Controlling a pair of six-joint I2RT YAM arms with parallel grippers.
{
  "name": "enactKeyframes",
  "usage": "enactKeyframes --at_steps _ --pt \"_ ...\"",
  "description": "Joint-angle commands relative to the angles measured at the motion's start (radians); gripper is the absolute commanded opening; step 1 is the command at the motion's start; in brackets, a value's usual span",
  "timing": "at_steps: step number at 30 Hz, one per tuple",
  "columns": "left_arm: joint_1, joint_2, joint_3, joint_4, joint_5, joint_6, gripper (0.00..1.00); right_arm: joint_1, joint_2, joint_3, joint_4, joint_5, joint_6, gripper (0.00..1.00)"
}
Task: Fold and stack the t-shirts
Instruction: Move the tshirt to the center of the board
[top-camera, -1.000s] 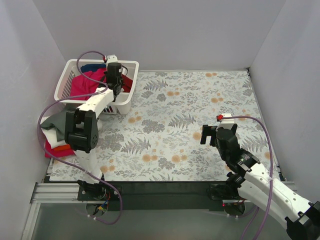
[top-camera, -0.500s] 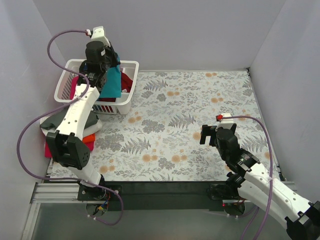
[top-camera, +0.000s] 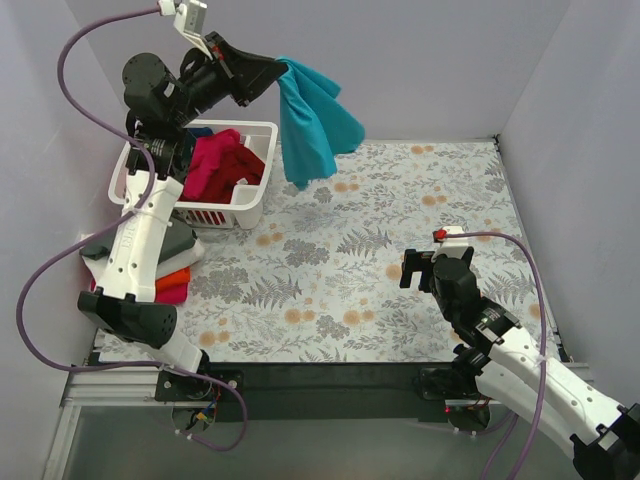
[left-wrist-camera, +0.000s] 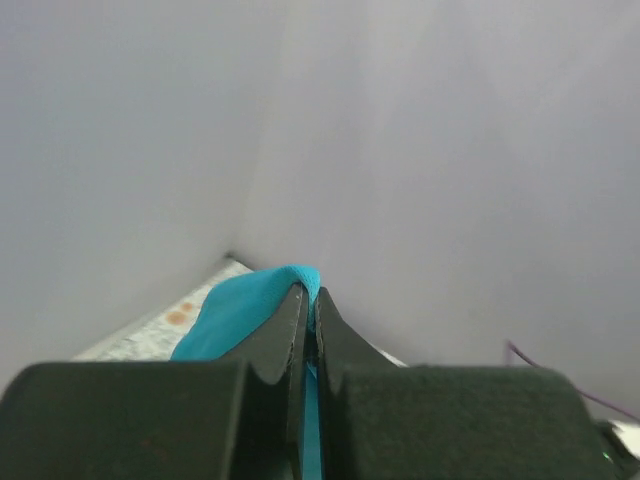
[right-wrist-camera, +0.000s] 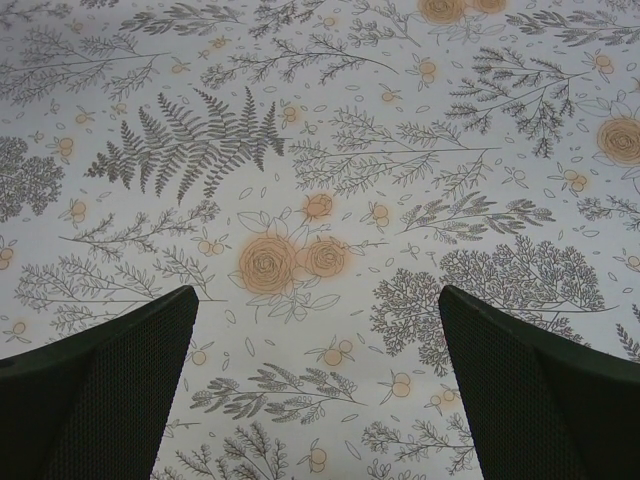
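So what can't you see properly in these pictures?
- Teal shirt: in the left wrist view the left hand covers all but a scrap of it.
- Basket: in the top view the left arm hides its left side, so the shirts inside can't be counted.
- Pile by the left wall: top view, partly under the arm.
- Right wrist view: only table and the open right hand; every shirt lies outside its edges.

teal t-shirt (top-camera: 310, 120) | magenta t-shirt (top-camera: 215, 165) | white basket (top-camera: 238, 213) | table cover (top-camera: 400, 190): grey ferns, orange blossoms
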Motion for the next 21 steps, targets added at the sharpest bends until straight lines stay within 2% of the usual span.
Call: enactKeyframes --at_steps 1,2,3,4,5,6,7,10,13,17,21 --pt "-0.02 -0.046 -0.082 0.186 0.229 -0.187 0.0 0.004 -0.002 0.002 0.039 0.026 0.009 0.98" --pt "-0.028 -0.086 -0.126 0.238 0.215 -0.199 0.0 0.004 -0.006 0.0 0.039 0.029 0.011 0.98" --pt "-0.051 -0.106 -0.253 0.26 0.195 -0.202 0.0 0.004 -0.019 -0.001 0.039 0.031 0.012 0.98" --pt "-0.066 -0.134 -0.313 0.281 0.177 -0.198 0.0 0.004 -0.025 -0.005 0.039 0.029 0.017 0.98" --pt "-0.077 -0.178 -0.39 0.303 0.119 -0.172 0.0 0.004 -0.031 -0.005 0.038 0.026 0.019 0.98" --pt "-0.097 -0.204 -0.53 0.307 0.073 -0.161 0.0 0.004 -0.043 -0.005 0.038 0.025 0.02 0.98" --pt "-0.104 -0.223 -0.617 0.306 0.015 -0.15 0.18 0.004 -0.048 -0.001 0.033 0.018 0.023 0.98" --pt "-0.117 -0.252 -0.85 0.285 -0.162 -0.114 0.51 0.004 -0.066 0.005 0.013 0.009 0.028 0.97" --pt "-0.131 -0.244 -0.993 0.232 -0.38 -0.054 0.56 0.004 -0.072 0.008 0.001 0.008 0.029 0.97" --pt "-0.206 -0.241 -1.108 0.225 -0.516 0.006 0.56 0.004 -0.042 0.018 0.007 0.0 0.039 0.96" --pt "-0.345 -0.205 -1.167 0.237 -0.634 0.044 0.56 0.004 0.067 0.043 0.016 0.012 0.055 0.97"
